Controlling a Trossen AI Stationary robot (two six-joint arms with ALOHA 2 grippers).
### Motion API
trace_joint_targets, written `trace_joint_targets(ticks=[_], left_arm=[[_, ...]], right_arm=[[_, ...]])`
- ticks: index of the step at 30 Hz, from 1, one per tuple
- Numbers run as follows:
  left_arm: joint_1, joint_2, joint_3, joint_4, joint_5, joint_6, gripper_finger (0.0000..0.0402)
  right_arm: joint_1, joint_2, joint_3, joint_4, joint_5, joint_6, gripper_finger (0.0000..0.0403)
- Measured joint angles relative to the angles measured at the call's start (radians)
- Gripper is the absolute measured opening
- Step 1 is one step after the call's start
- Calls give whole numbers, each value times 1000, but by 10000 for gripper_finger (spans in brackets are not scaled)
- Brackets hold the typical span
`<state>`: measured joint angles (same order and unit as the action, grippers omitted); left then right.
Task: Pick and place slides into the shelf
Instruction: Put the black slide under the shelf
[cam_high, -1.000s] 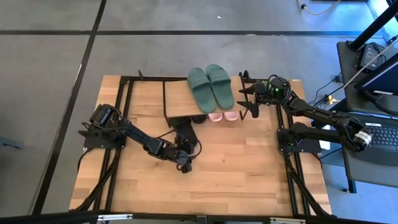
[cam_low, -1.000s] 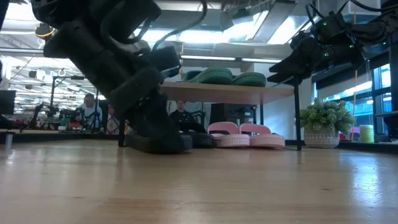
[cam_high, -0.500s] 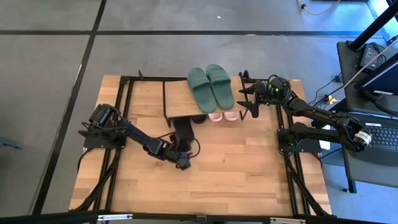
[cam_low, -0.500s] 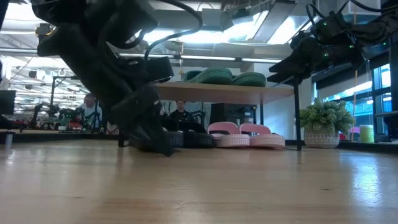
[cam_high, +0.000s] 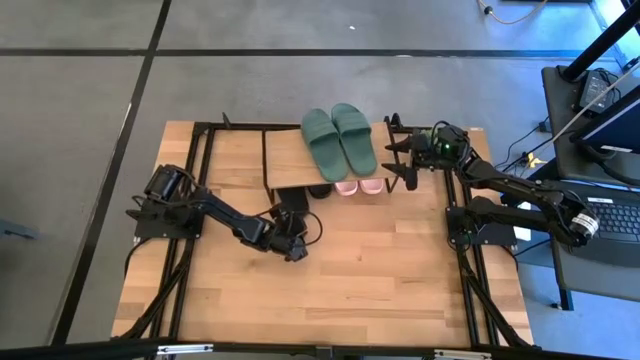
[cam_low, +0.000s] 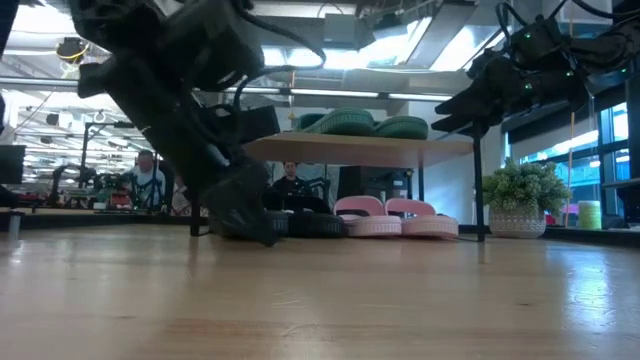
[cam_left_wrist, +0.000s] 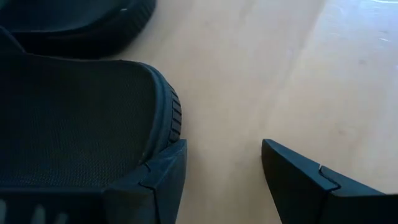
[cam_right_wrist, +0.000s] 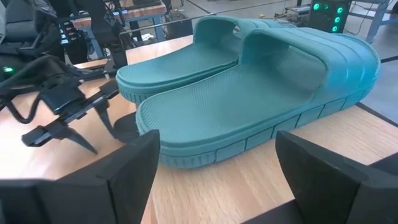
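Landmark: the shelf (cam_high: 300, 160), a low rack with a light top board on thin black legs.
Green pair (cam_high: 340, 138): 2 slides flat on the shelf's top board, side by side.
Pink pair (cam_low: 395, 217): 2 slides on the tabletop (cam_high: 380, 270) under the board, heels showing at its front edge.
Black slide (cam_left_wrist: 74, 124): at the shelf's front edge, half under the board beside the pink pair; a 2nd black slide (cam_left_wrist: 81, 25) lies just past it.
Left gripper (cam_high: 292, 240): low in front of the shelf, fingers parted, holding nothing, 1 finger against the slide's heel rim.
Right gripper (cam_high: 405, 160): waits spread wide beside the shelf's right end, facing the green pair.
Step in hand: likely nudging the black slide fully under; push straight and low, square on the heel.
Edges: board edge hangs just above; pink pair near alongside.
Open room: bare tabletop in front of the shelf for backing out.
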<state>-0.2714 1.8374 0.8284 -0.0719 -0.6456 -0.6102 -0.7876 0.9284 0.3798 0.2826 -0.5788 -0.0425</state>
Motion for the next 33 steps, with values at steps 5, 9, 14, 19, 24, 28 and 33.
trace_joint_targets(ticks=[5,9,14,19,24,28,33], left_arm=[[42,0,0,-18,0,15,198],[71,-1,2,-59,-3,16,198],[91,-1,1,-70,-8,61,198],[109,0,0,-72,-6,80,198],[114,0,-1,-74,-8,79,198],[109,0,-1,-74,3,100,198],[81,-13,-3,-76,1,122,198]], right_arm=[[0,-3,0,3,-2,-3,320],[0,-4,0,-6,-2,-10,320],[0,-5,2,-17,-2,-12,320],[0,-5,3,-19,-2,-13,320],[0,-6,3,-20,-2,-12,320],[0,-6,4,-22,-3,-11,320],[0,-7,5,-24,-2,-11,320]])
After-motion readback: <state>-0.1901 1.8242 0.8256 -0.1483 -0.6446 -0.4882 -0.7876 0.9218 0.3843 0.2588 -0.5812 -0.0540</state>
